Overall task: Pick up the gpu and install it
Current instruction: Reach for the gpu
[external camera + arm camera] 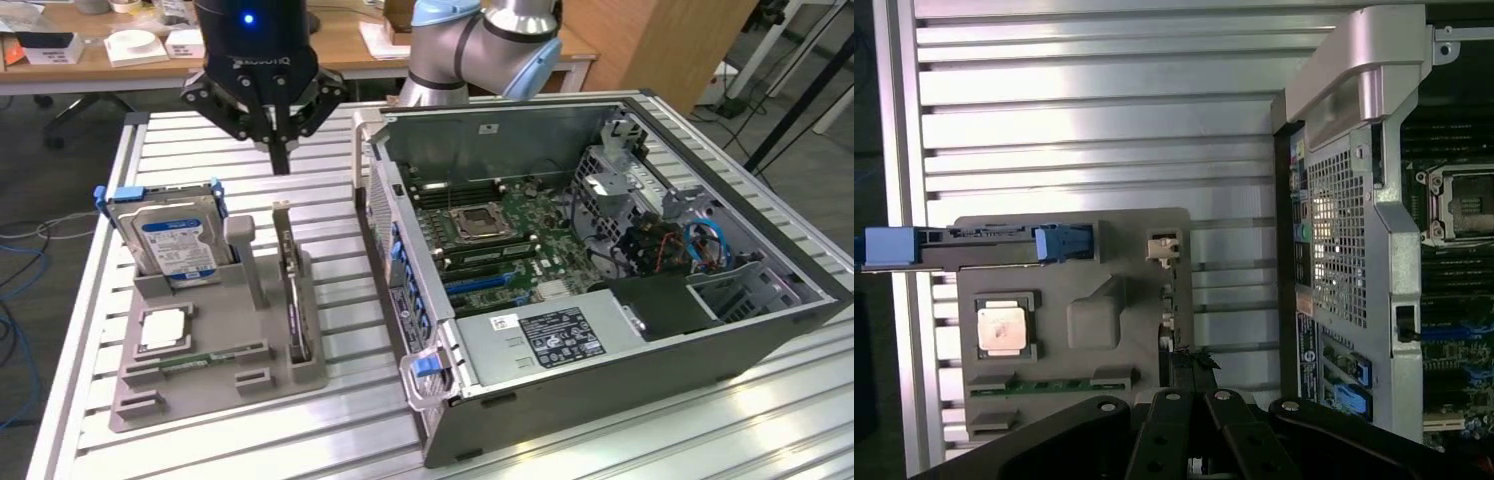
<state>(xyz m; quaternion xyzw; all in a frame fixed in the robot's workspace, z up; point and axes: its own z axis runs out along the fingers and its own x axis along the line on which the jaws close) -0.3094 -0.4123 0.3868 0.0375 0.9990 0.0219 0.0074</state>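
Exterior view. The pincer (278,163), fingers pressed together and gripping nothing, hangs above the far end of the gpu (294,300); it appears to stand clear of the card, though the gap is hard to judge. The gpu stands on its long edge in a slot of the grey holder (214,388) on the slatted desk (174,150), near the upright hard drive (174,240). At the exterior view's right lies the opened computer case (601,410), motherboard (514,225) exposed

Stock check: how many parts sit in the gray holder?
4: hard drive upright at the far end; processor flat before it; memory stick nearer still; graphics card on edge, at the exterior view's right.
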